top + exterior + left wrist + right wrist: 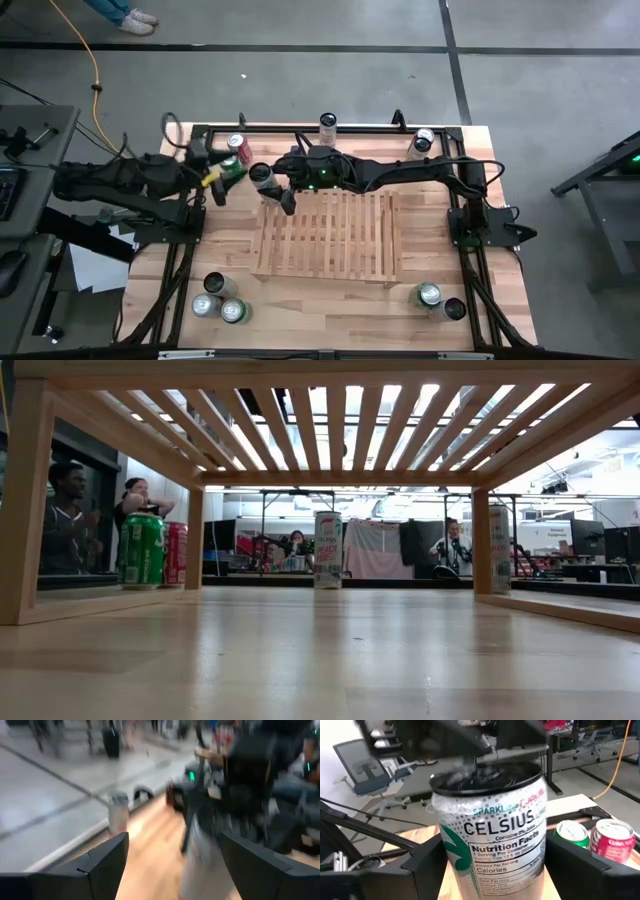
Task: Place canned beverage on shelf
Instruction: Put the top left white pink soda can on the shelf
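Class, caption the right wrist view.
White Celsius can between the right pincer's fingers, green can and red can behind.

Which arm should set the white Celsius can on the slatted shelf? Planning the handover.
Right: its end effector brackets the white Celsius can beside the slatted light-wood shelf; the left end effector sits farther away.

Grey concrete floor crossed by dark seam lines; a yellow cable trails across it. Beyond, seated people, desks with monitors, possibly an office chair.
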Available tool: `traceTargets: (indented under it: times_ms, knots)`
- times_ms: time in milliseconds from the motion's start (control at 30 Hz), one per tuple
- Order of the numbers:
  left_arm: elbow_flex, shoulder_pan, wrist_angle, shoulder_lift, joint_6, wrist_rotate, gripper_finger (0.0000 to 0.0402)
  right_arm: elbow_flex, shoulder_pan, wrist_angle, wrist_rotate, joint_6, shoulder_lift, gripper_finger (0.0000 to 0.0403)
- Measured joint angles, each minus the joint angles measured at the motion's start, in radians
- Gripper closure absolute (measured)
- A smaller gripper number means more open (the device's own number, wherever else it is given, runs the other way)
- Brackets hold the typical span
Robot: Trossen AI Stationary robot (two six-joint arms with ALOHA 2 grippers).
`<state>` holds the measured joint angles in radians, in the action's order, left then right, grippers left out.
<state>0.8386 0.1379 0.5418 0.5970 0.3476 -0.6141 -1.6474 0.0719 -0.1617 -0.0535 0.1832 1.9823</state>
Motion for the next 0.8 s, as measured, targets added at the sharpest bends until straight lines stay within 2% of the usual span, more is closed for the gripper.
traceTargets:
  times_ms: [100,167,233,367,400,433,800]
  knots:
    - [0.0,0.0,0.078,0.003,0.068,0.041,0.0132,0.0,0.0,0.004,0.0,-0.006,0.0,0.0113]
    - [0.0,0.0,0.118,0.003,0.089,0.041,0.0168,0.0,0.0,0.007,0.0,-0.005,0.0,0.0112]
    - [0.0,0.0,0.137,0.003,0.094,0.036,0.0218,0.0,0.0,0.008,0.0,-0.006,0.0,0.0112]
    - [0.0,0.0,0.135,0.02,0.072,0.036,0.0353,0.0,0.0,0.008,0.0,-0.005,0.0,0.0112]
    - [0.0,0.0,0.136,0.025,0.07,0.037,0.0376,0.0,0.0,0.008,0.0,-0.004,0.0,0.0112]
    - [0.0,0.0,0.136,0.028,0.072,0.038,0.0387,0.0,0.0,0.008,0.0,-0.004,0.0,0.0112]
    - [0.0,0.0,0.137,0.038,0.069,0.033,0.0396,0.0,0.0,0.027,-0.003,-0.008,0.001,0.0112]
